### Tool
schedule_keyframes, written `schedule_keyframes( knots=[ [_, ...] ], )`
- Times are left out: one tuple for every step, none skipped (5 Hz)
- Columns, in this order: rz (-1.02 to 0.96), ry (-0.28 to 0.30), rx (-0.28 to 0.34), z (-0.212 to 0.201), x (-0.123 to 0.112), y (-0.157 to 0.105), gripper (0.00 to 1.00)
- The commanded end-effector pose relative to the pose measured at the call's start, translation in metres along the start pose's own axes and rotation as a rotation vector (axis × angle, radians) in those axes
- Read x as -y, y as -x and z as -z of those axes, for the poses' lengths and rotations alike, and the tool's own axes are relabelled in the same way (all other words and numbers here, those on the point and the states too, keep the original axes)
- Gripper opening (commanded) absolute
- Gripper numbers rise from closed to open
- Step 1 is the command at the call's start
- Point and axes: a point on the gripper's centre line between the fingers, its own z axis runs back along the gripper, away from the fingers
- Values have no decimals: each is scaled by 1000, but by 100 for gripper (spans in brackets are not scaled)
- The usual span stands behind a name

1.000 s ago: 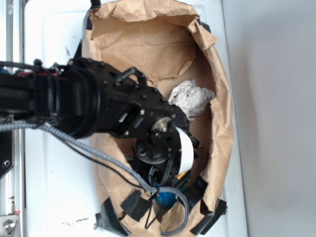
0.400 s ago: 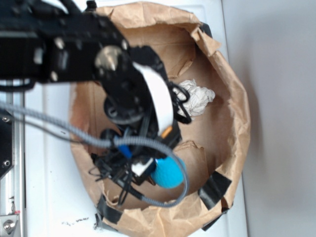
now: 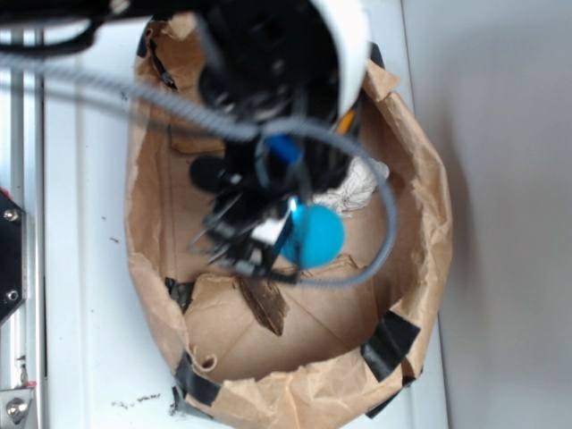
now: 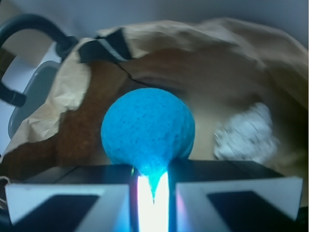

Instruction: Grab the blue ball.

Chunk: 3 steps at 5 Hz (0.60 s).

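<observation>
The blue ball (image 3: pixel 313 236) (image 4: pixel 147 129) is pinched at its lower edge between my two fingers, and its soft surface is squeezed into the narrow gap. My gripper (image 3: pixel 281 234) (image 4: pixel 150 175) is shut on it and holds it up above the floor of the brown paper bag (image 3: pixel 420 179). In the exterior view the black arm and its cables cover the upper middle of the bag. The crumpled white paper wad (image 3: pixel 362 183) (image 4: pixel 246 133) lies on the bag floor behind the ball, partly hidden by the cable.
The paper bag's walls (image 4: pixel 72 92) ring the gripper, with black tape patches at its rim (image 3: pixel 389 338). A grey braided cable (image 3: pixel 375 241) loops around the ball. A torn dark spot (image 3: pixel 266 304) marks the bag floor. White table (image 3: pixel 89 313) lies outside.
The arm has swung from the bag's lower part toward its top and risen closer to the camera, carrying the blue ball up off the floor. The bag has opened wider.
</observation>
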Motion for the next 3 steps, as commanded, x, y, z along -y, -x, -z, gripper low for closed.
schedule_keyframes(
  knots=[
    [-309,-285,7,-32,-9,28,0],
    [-269,-273,52,-31,-9,38,0],
    [-247,-314,39,-24,-8,31,0]
  ],
)
